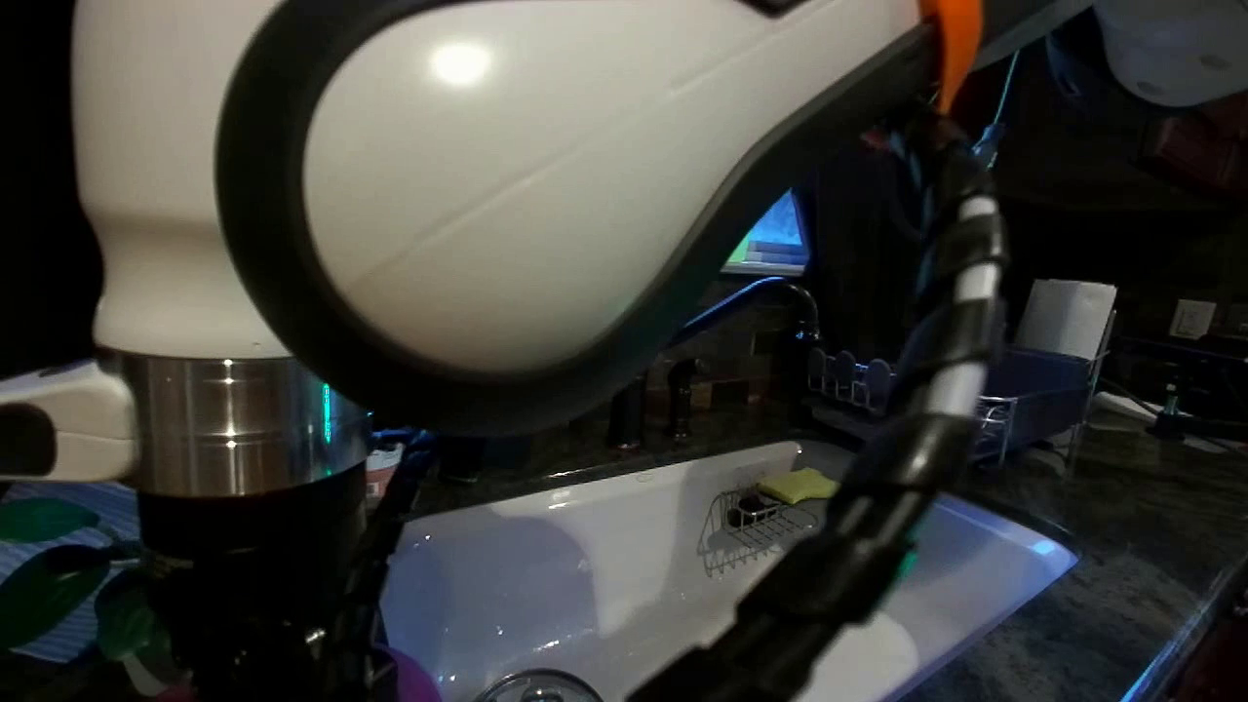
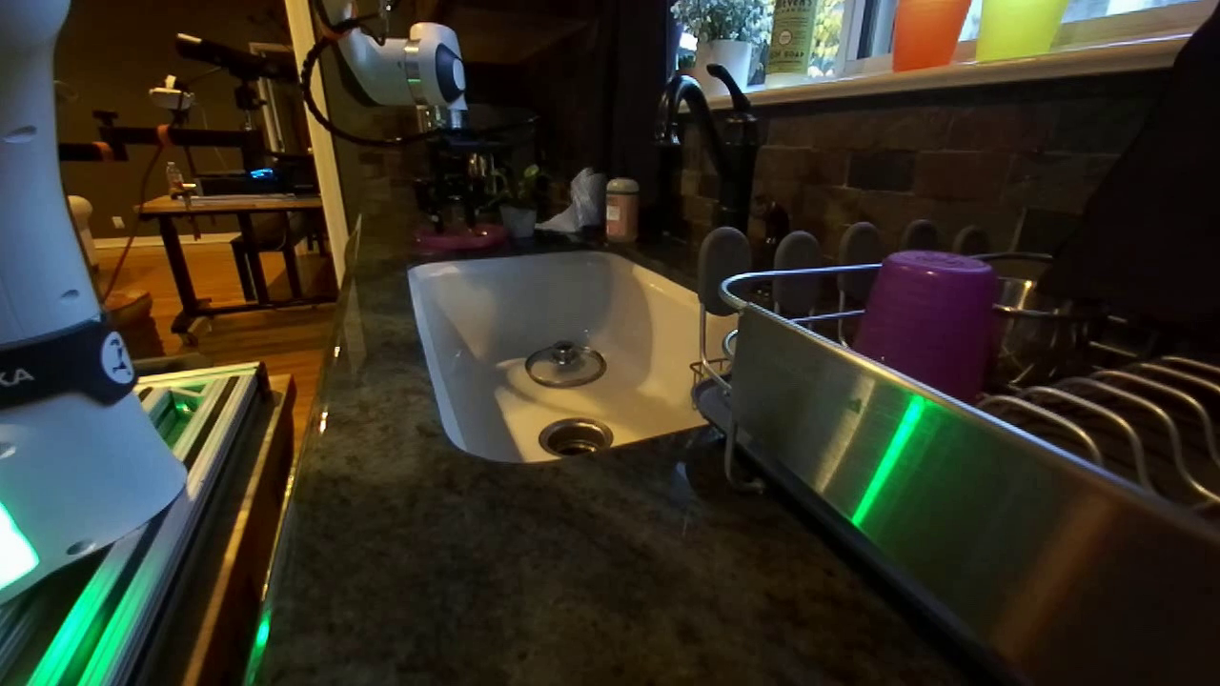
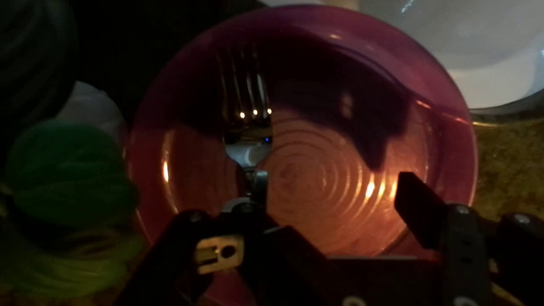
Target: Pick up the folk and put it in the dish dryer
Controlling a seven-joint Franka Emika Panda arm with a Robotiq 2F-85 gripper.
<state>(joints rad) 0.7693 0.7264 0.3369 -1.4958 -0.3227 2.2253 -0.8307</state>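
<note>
A silver fork [image 3: 246, 153] lies on a round pinkish-purple plate [image 3: 306, 221], tines toward the top of the wrist view. My gripper [image 3: 332, 187] is open above the plate with nothing between its fingers. The left finger overlaps the fork's neck and the handle is hidden behind it; I cannot tell whether they touch. In an exterior view my gripper [image 2: 453, 205] is over the plate [image 2: 462, 238] beyond the sink. The dish dryer [image 2: 829, 400], a wire rack with a metal side panel and grey prongs, stands on the counter; it also shows in an exterior view [image 1: 1048, 395].
The white sink [image 2: 434, 353] lies between plate and rack, with a glass lid [image 2: 565, 372] in it. A wire basket [image 1: 746, 541] and yellow sponge [image 1: 798, 485] hang at its wall. A dark faucet [image 2: 732, 162] stands behind. A purple cup [image 2: 929, 314] sits in the rack. Leaves [image 3: 63, 174] are beside the plate.
</note>
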